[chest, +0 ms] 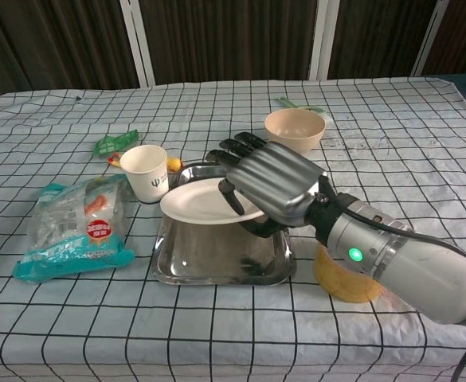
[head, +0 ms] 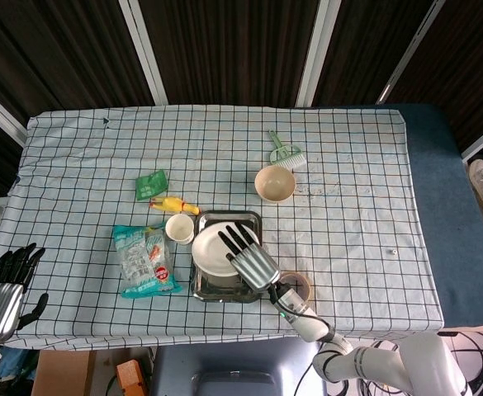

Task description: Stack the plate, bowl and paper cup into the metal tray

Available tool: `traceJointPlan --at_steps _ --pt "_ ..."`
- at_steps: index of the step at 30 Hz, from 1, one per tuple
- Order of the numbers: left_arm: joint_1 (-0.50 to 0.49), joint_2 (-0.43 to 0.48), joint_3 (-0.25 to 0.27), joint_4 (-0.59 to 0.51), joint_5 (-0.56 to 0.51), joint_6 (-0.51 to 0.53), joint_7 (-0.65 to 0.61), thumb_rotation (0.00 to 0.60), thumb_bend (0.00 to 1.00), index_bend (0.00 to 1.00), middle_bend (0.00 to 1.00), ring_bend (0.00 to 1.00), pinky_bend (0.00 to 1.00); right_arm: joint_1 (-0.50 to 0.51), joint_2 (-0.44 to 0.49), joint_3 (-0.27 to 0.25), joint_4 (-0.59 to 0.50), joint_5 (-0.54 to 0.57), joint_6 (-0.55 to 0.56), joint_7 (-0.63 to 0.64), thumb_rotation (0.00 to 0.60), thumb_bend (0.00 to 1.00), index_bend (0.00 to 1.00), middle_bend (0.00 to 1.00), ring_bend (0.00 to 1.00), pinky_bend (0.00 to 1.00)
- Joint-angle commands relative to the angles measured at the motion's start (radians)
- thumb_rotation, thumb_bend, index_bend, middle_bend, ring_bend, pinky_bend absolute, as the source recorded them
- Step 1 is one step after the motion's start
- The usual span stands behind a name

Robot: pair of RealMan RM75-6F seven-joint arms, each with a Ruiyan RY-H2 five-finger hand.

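Note:
The white plate (head: 215, 251) (chest: 205, 204) hangs slightly tilted just above the metal tray (head: 227, 219) (chest: 205, 256). My right hand (head: 250, 256) (chest: 272, 185) grips the plate's right rim, fingers stretched over its top. The paper cup (head: 179, 228) (chest: 147, 173) stands upright on the cloth, just left of the tray. The beige bowl (head: 275, 183) (chest: 294, 130) sits upright behind the tray, to its right. My left hand (head: 10, 282) hangs off the table's near left corner, fingers apart and holding nothing.
A snack bag (head: 144, 260) (chest: 80, 227) lies left of the tray. A yellow toy (head: 175, 205) and a green packet (head: 151, 185) lie behind the cup. A tape roll (head: 300, 287) (chest: 346, 280) sits under my right forearm. A green brush (head: 284, 152) lies behind the bowl.

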Motion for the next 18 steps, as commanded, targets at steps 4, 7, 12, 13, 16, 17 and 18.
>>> traceJointPlan --at_steps 4,7,12,13,16,17,18 --pt "0.001 -0.001 0.000 -0.001 0.001 0.002 0.002 0.600 0.41 0.00 0.00 0.00 0.07 0.004 -0.018 -0.010 0.019 0.003 -0.014 -0.006 0.600 0.54 0.56 0.08 0.00 0.02" --pt "0.001 -0.001 0.000 -0.001 0.001 0.001 0.001 0.600 0.41 0.00 0.00 0.00 0.07 0.003 -0.021 -0.011 0.018 0.009 -0.021 -0.007 0.600 0.52 0.51 0.08 0.00 0.02" --pt "0.000 -0.001 0.000 -0.001 0.000 0.000 0.001 0.600 0.41 0.00 0.00 0.00 0.07 0.005 -0.026 -0.010 0.016 0.011 -0.023 -0.011 0.600 0.38 0.42 0.08 0.00 0.02" --pt "0.001 0.000 0.000 -0.001 0.001 0.000 -0.001 0.600 0.41 0.00 0.00 0.00 0.07 0.005 -0.026 -0.010 0.014 0.012 -0.022 -0.014 0.600 0.35 0.40 0.08 0.00 0.02" --pt "0.001 0.001 0.000 0.000 0.001 0.000 -0.003 0.600 0.41 0.00 0.00 0.00 0.07 0.006 -0.017 -0.003 -0.001 0.019 -0.025 -0.021 0.600 0.29 0.35 0.08 0.00 0.02" --pt "0.000 0.000 -0.001 0.000 0.000 -0.001 -0.002 0.600 0.41 0.00 0.00 0.00 0.07 0.006 -0.014 -0.001 -0.006 0.023 -0.028 -0.025 0.600 0.27 0.33 0.08 0.00 0.02" --pt "0.000 0.000 -0.001 -0.001 -0.001 -0.001 -0.001 0.600 0.41 0.00 0.00 0.00 0.07 0.006 -0.012 0.001 -0.012 0.027 -0.031 -0.030 0.600 0.26 0.33 0.08 0.00 0.02"
